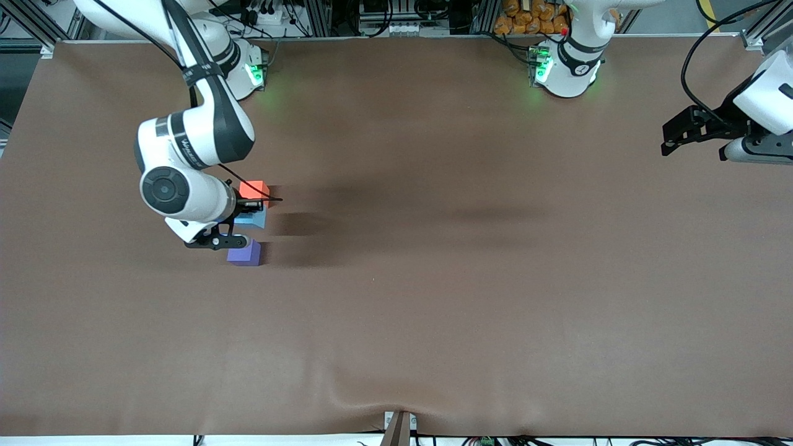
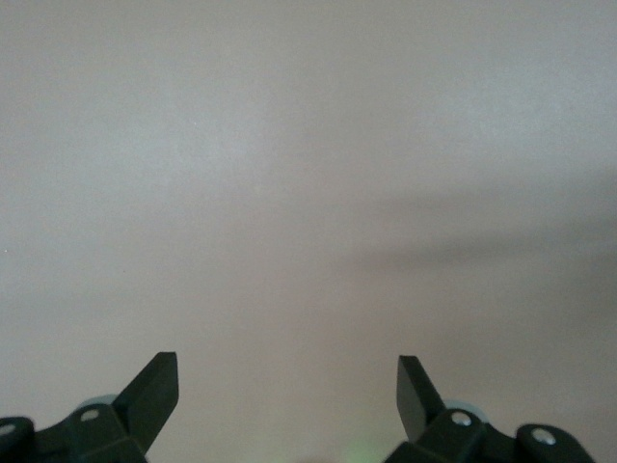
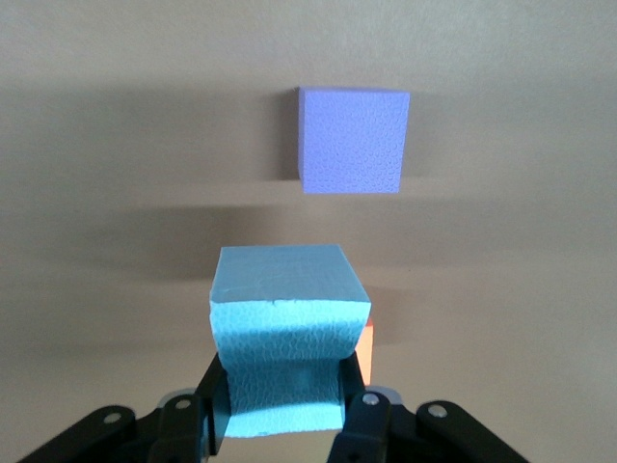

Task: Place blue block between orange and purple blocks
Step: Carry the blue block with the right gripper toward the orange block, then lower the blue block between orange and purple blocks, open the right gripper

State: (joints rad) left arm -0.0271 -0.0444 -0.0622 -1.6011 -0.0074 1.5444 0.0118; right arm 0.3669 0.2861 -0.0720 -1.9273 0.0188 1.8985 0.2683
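Front view: brown table (image 1: 433, 279), faintly wrinkled.

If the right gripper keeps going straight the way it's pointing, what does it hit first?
The right gripper, shut on the blue block, points down at the table. The block's underside would probably meet bare tabletop first, between the purple block and the orange block; its height above the table is unclear.

Both arms are glossy white with rounded shells and dark grey bands at the joints. The right arm (image 1: 192, 142) carries a black cable along its side and small dark lettering on one band. Each base (image 1: 567, 68) shows a green light. The grippers are matte black; the left gripper (image 2: 289, 391) has silver screws on its body.
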